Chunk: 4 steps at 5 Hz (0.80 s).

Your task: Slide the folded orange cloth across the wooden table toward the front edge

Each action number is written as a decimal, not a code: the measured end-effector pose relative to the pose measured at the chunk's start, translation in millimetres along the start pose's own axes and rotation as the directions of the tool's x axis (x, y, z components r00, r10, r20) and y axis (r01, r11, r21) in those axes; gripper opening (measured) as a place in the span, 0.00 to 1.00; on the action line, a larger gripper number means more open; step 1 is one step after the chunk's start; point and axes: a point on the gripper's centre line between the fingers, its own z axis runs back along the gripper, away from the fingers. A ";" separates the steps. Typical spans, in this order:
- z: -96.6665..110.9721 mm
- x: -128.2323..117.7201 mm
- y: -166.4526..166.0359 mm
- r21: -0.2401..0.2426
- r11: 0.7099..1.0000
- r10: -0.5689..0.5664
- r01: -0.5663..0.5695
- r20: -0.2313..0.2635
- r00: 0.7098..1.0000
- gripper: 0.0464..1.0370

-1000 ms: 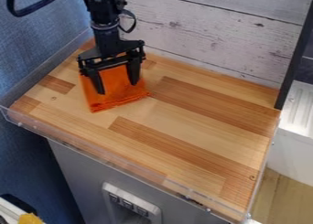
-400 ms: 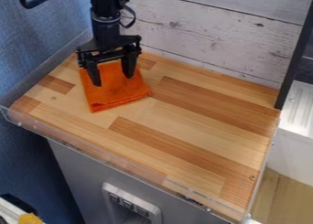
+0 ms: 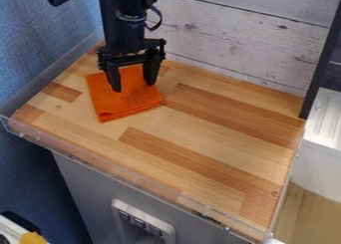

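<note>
Fingers (image 3: 152, 73) farther right over wooden counter (image 3: 206, 121)

Claw (image 3: 134, 87) spread, apparently pointing downward

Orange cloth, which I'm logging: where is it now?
In the camera view, the orange cloth lies left of centre on the counter, below the gripper.

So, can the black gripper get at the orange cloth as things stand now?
Probably yes: the gripper hangs over the upper part of the orange cloth with fingers apart, and nothing appears to lie on the cloth.
</note>
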 end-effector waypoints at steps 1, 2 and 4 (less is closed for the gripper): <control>-1.0 2.4 -6.5 0.008 1.000 -0.005 0.006 -0.043 0.999 0.63; -5.4 3.5 -15.4 0.001 1.000 -0.022 0.022 -0.096 0.995 0.33; -24.6 13.9 -27.8 -0.070 0.997 -0.036 0.023 -0.184 0.982 0.02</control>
